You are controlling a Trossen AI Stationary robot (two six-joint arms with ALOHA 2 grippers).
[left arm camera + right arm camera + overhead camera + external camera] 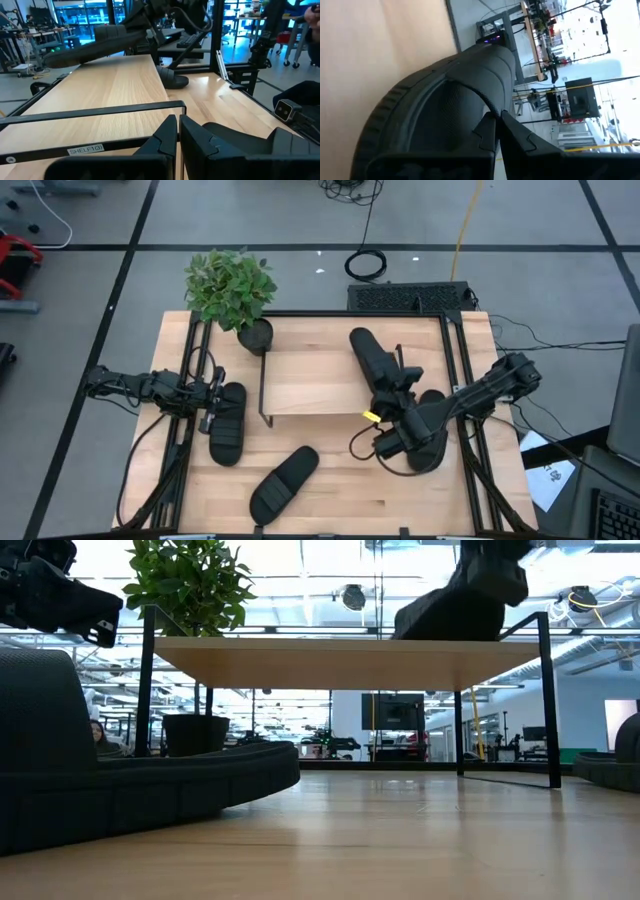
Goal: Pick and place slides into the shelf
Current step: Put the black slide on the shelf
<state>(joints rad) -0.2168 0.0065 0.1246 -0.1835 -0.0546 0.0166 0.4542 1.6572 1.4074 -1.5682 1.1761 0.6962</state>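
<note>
Right arm is setting a slide on the shelf!

The right gripper has its fingers pinched tight on a slide, toe end held, heel angled toward eleven o'clock over the shelf, probably so the sole lands flat on the board. Over at nine o'clock the left gripper hovers with fingers nearly closed and nothing between them, above a second slide. A third slide lies at six o'clock on the table, a fourth beneath the right arm. The potted plant guards the shelf's far left corner.

Grey floor, black tape lines
</note>
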